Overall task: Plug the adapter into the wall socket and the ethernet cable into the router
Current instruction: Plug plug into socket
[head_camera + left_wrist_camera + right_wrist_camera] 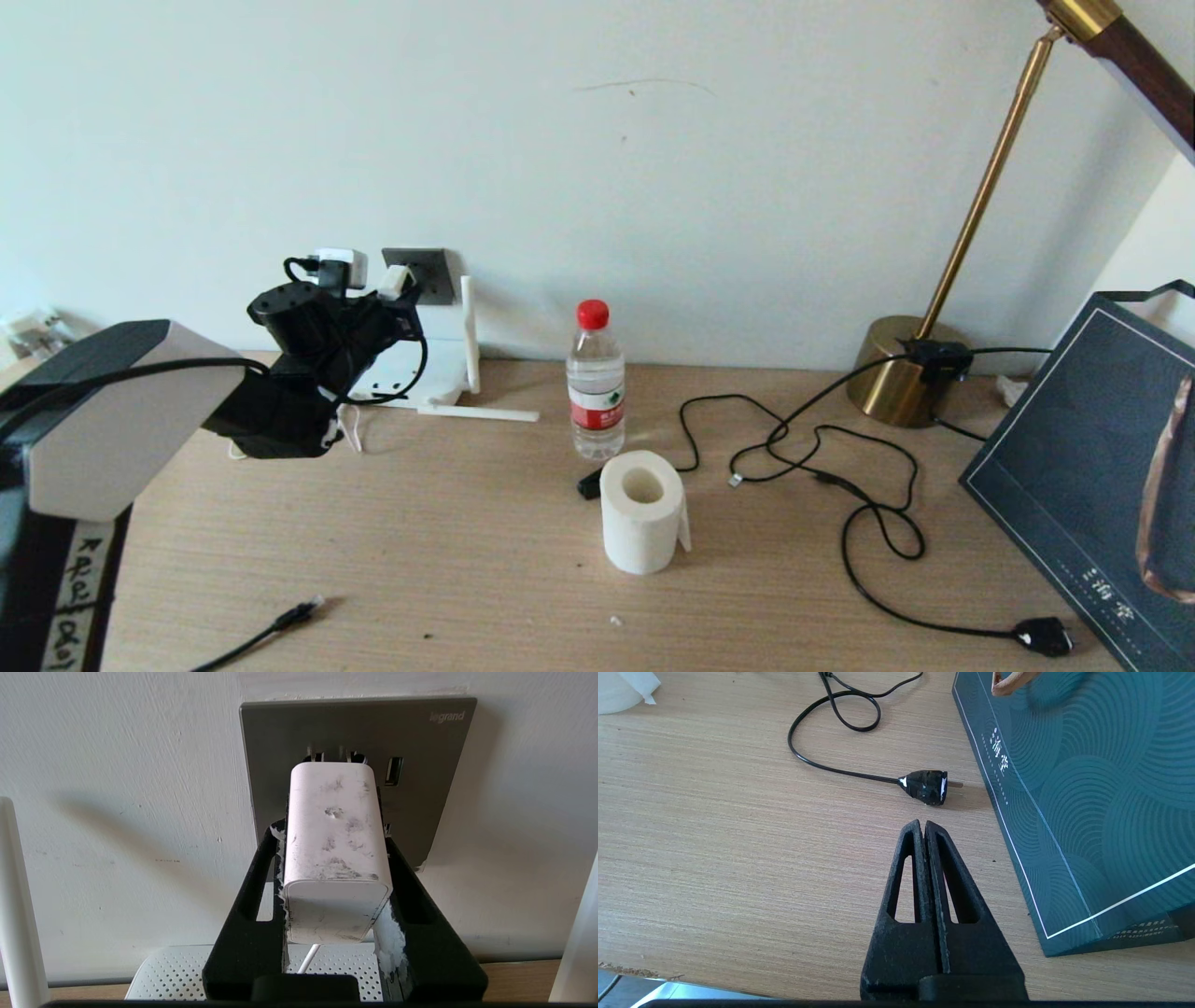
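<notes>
The left gripper (334,858) hides most of the flat white router (411,369) in the head view; only its perforated top and slim antennas show past the arm. Its black fingers (261,877) are clamped on the sides of the small white cube-shaped adapter (334,840), whose front end meets the dark-grey square wall socket (420,802) at far left; its prongs can be seen. The arm reaches up from the wooden table (448,551) toward the wall. The black ethernet cable (280,623) lies at the near left edge, cut off. The right gripper (924,835), fingers pressed together and holding nothing, hovers at near right beside a dark teal paper bag (1087,793).
</notes>
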Available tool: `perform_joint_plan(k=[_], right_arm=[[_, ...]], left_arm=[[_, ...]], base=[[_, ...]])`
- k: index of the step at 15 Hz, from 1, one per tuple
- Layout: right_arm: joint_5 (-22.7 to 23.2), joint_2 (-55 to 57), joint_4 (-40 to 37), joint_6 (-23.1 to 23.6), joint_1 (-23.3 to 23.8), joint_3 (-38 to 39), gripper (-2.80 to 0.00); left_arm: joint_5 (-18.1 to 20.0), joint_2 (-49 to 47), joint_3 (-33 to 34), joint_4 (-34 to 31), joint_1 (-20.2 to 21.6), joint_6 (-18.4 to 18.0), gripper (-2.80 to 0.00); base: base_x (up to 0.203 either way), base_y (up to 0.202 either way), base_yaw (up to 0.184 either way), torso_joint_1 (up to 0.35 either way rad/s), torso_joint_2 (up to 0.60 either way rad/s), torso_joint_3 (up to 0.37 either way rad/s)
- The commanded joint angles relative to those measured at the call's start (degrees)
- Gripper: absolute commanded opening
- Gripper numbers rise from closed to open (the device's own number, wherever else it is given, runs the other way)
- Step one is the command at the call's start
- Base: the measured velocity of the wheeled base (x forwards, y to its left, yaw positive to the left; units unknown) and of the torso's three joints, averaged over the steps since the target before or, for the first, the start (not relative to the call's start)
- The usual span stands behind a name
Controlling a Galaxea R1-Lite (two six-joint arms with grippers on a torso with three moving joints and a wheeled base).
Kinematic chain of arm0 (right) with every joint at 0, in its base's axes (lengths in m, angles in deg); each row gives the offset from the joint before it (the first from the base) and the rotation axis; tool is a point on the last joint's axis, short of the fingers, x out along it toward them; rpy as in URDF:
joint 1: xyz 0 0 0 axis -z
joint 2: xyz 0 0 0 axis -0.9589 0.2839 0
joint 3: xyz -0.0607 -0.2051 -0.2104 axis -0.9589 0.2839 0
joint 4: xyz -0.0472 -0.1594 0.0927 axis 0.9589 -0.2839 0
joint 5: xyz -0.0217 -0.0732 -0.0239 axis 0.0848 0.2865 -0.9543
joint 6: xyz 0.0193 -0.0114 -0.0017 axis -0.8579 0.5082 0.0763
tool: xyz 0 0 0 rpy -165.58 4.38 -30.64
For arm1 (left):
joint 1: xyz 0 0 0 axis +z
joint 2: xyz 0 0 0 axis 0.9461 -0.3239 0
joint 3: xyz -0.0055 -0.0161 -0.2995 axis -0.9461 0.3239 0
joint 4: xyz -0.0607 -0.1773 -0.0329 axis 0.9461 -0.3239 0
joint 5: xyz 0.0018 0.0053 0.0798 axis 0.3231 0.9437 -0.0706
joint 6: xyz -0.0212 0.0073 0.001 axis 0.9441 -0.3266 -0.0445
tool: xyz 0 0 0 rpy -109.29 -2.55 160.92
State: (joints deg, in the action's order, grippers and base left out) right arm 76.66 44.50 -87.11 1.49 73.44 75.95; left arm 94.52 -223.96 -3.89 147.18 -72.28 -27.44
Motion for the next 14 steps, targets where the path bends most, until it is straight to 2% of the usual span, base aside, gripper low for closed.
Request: perform_joint_plan(k=[1,14], right_arm=[[0.0,0.0,-0.1,0.0,0.0,0.0,-2.80],[0.0,0.0,-0.1,0.0,0.0,0.0,-2.80]], left_arm=[[0.0,-0.1,-0.1,0.3,0.0,0.0,-2.80],[0.1,-0.6,-0.9,0.2,-0.2,0.0,-2.80]], base=[[0.000,0.000,0.000,0.000,0.00,0.000],[0.000,0.000,0.000,0.000,0.00,0.000]])
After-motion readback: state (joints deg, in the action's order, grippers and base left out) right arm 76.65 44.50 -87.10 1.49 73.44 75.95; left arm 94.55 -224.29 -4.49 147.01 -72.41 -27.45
